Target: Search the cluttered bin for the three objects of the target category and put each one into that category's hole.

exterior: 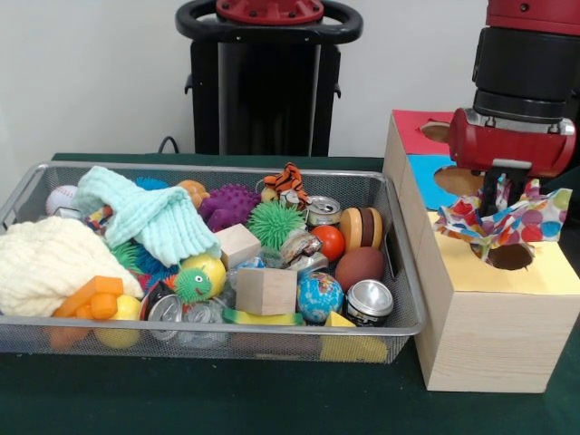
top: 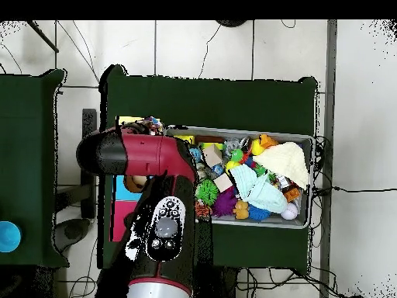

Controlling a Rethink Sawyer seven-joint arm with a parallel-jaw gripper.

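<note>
counter point(exterior: 227, 399): dark green cloth, carrying the mesh bin and the wooden boxes.
bin point(exterior: 208, 340): grey wire tray at the left of the front view, packed with balls, cans, wooden blocks and toys; a mint knitted cloth point(exterior: 149, 217) and a cream knitted cloth point(exterior: 45, 263) lie on top.
yellow hole point(exterior: 510, 256): round cut-out in the nearest box top, beside the bin.
dotted cloth point(exterior: 507, 220): crumpled over the hole's far edge, bunched upward.
hand point(exterior: 497, 195): straight above the hole, clenched on the dotted cloth.
blue and red holes: further back on the same row.
</note>
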